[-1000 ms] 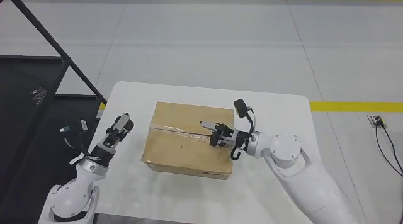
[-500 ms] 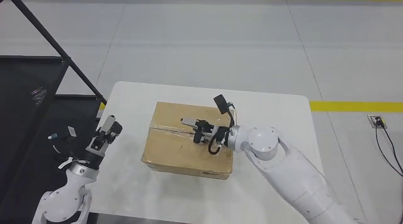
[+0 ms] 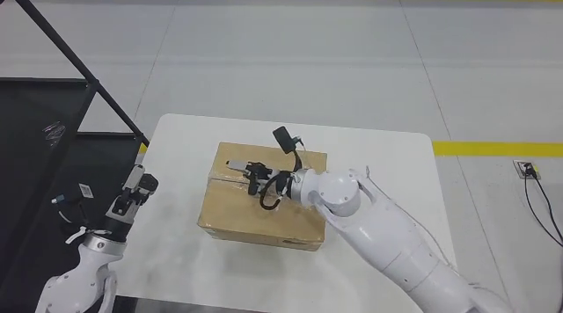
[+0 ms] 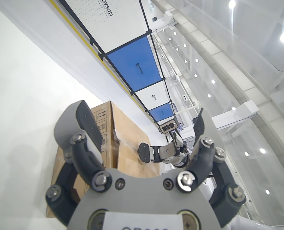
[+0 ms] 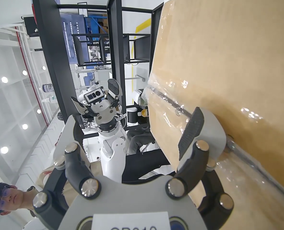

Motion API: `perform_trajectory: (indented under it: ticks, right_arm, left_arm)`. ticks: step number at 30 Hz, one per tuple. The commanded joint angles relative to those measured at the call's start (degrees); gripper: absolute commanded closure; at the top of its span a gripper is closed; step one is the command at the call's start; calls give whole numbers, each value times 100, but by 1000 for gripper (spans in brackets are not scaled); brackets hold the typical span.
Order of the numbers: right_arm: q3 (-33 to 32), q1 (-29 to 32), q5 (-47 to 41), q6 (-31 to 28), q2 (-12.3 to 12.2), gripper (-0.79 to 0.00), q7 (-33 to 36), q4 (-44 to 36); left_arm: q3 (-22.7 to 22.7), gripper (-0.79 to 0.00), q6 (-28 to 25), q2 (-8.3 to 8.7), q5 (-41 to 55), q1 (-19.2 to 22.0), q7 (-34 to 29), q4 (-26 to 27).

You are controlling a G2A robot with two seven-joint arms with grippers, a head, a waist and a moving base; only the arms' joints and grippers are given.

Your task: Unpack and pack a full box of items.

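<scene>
A brown cardboard box (image 3: 242,216) sits flat near the middle of the white table (image 3: 387,163); its top flaps are closed; clear glossy tape (image 5: 164,111) covers the centre seam and wraps over one end.

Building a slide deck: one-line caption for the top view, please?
Open right claw is over the taped seam of the sealed cardboard box; open left claw hovers beside it.

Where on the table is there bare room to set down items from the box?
Widest bare patch: the table between the box and the edge on the robot's right. A narrower strip lies between the box and the left gripper. Crowded: the box top, under the right gripper.
</scene>
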State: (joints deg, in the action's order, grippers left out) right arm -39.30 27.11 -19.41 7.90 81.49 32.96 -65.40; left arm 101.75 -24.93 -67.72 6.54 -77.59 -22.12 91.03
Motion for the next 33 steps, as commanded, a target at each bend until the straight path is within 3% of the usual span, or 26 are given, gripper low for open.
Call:
perform_trajectory:
  ticks: [1, 33]
  right_arm:
    - [88, -93, -52, -13, 88, -785, -26, 143]
    - [932, -937, -410, -815, 1560, -785, -678, 2018]
  left_arm:
    - [33, -785, -15, 7, 46, -15, -22, -25]
    - [383, -785, -240, 106, 527, -171, -286, -377]
